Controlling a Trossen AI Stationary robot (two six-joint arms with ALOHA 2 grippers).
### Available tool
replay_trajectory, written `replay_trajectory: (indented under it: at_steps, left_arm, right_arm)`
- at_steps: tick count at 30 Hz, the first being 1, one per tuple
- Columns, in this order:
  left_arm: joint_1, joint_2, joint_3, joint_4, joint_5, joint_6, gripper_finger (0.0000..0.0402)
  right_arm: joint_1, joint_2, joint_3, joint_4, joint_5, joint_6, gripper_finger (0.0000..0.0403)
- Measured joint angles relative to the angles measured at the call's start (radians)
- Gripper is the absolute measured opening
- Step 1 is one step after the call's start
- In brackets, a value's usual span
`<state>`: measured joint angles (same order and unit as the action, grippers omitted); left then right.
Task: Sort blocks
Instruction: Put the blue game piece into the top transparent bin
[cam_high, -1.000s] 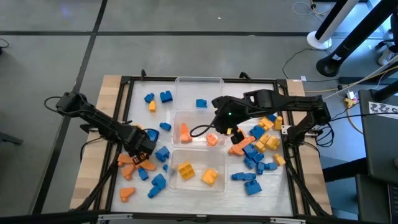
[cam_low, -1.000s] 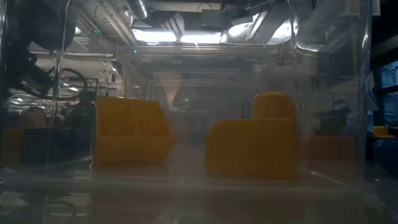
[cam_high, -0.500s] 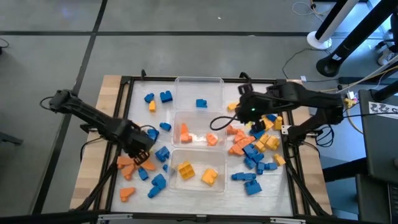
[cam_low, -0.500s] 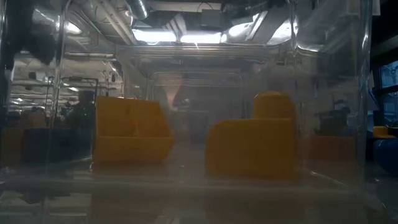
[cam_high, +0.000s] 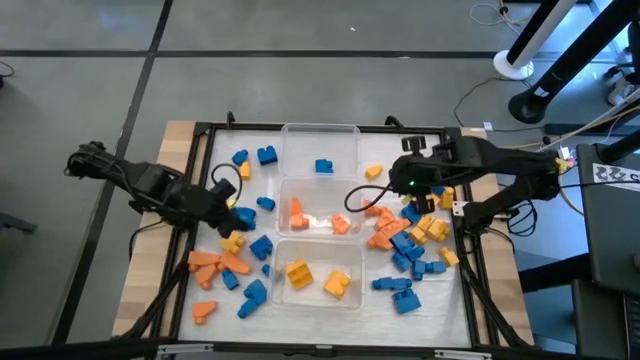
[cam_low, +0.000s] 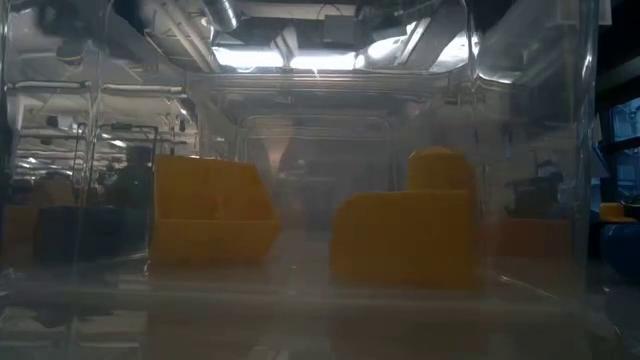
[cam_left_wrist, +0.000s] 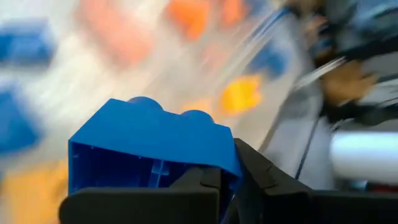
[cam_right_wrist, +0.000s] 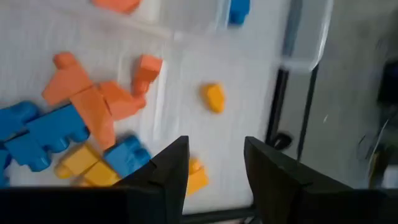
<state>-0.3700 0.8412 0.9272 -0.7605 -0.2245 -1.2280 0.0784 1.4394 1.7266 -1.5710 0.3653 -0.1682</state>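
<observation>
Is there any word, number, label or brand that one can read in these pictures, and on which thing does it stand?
No text can be read in any view.
A black-and-white patterned marker lies beside the table's right edge: a pattern only, no readable characters.
The blocks, including the blue block held in the left gripper's fingers, show no print.
</observation>
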Motion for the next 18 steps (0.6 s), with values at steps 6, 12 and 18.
replay_trajectory:
  at_steps: [6, 12, 18]
  left_arm:
    - [0.089, 0.048, 0.0, 0.272, -0.121, 0.244, 0.0009]
    - [0.268, 0.135, 0.0, 0.487, -0.085, 0.463, 0.001]
    - [0.487, 0.237, 0.0, 0.576, 0.085, 0.529, 0.0016]
  right_arm:
    - [0.0, -0.012, -0.168, 0.009, 0.0, 0.041, 0.0156]
    - [0.0, -0.012, -0.325, 0.189, -0.141, 0.032, 0.0156]
    - [0.0, -0.012, -0.455, 0.36, -0.23, 0.029, 0.0156]
